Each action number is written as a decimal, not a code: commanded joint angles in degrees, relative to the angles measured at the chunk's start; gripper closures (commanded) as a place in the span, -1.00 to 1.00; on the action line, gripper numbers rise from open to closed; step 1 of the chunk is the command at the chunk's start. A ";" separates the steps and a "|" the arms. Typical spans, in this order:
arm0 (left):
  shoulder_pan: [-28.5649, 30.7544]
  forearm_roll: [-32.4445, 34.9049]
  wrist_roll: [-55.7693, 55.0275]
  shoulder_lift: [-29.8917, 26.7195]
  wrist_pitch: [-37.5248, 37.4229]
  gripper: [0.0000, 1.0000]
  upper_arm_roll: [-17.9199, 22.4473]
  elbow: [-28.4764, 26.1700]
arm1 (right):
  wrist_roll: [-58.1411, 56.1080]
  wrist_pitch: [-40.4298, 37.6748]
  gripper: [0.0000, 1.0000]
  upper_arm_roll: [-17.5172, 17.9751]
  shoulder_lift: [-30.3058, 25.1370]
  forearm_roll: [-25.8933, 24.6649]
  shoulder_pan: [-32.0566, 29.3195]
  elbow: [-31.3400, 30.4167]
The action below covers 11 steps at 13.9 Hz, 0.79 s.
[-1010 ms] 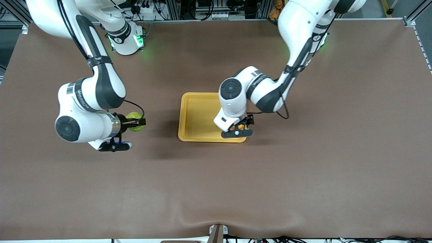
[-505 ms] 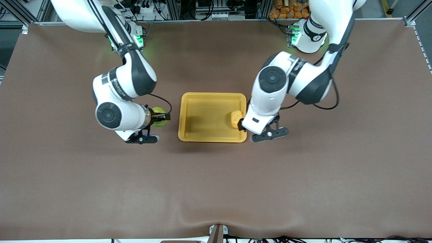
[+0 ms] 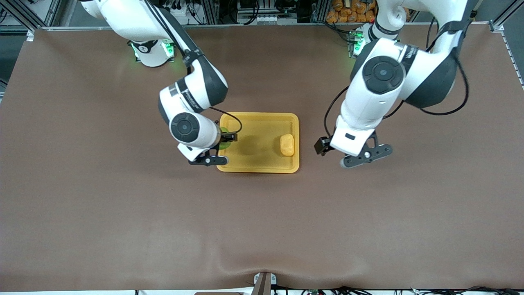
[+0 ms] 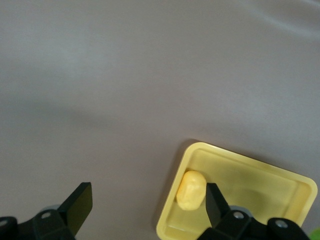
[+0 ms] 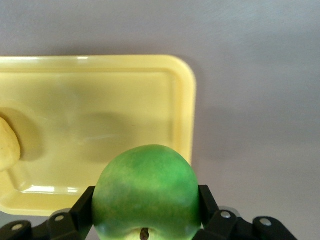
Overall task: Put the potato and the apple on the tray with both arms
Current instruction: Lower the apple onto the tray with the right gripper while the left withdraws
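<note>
Potato point(image 3: 287, 145) lies in tray point(image 3: 262, 119), toward left arm's end. Left gripper point(image 3: 323, 146) over bare bench point(image 3: 262, 229) beside tray, jaws released, empty. Right gripper point(image 3: 227, 138) over tray's rim at the right arm's end, jaws grasping apple point(image 5: 146, 192).

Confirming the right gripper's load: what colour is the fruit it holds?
Bright green with darker mottling; the apple shows best in the right wrist view.

bright green apple point(image 5: 145, 192), pale yellow potato point(image 3: 287, 145), yellow-orange tray point(image 3: 258, 164), brown table point(image 3: 262, 221)
</note>
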 commanded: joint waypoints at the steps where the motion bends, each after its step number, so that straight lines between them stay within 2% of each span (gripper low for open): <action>1: 2.47 -0.93 3.78 -3.04 -3.50 -1.00 -0.37 -1.07 | 2.48 4.42 0.61 -0.73 1.46 1.79 2.41 -1.43; 4: 4.32 -2.15 10.20 -4.88 -5.70 -1.00 -0.37 -1.07 | 3.28 7.69 0.56 -0.82 3.40 1.79 3.83 -2.23; 7: 6.96 -2.25 14.59 -7.17 -9.12 -1.00 -0.37 -1.07 | 3.10 13.65 0.55 -0.82 3.58 1.61 4.27 -6.44; 11: 9.94 -2.25 16.71 -10.16 -13.51 -1.00 -0.28 -1.34 | 3.10 13.93 0.54 -0.82 4.19 1.52 4.27 -6.80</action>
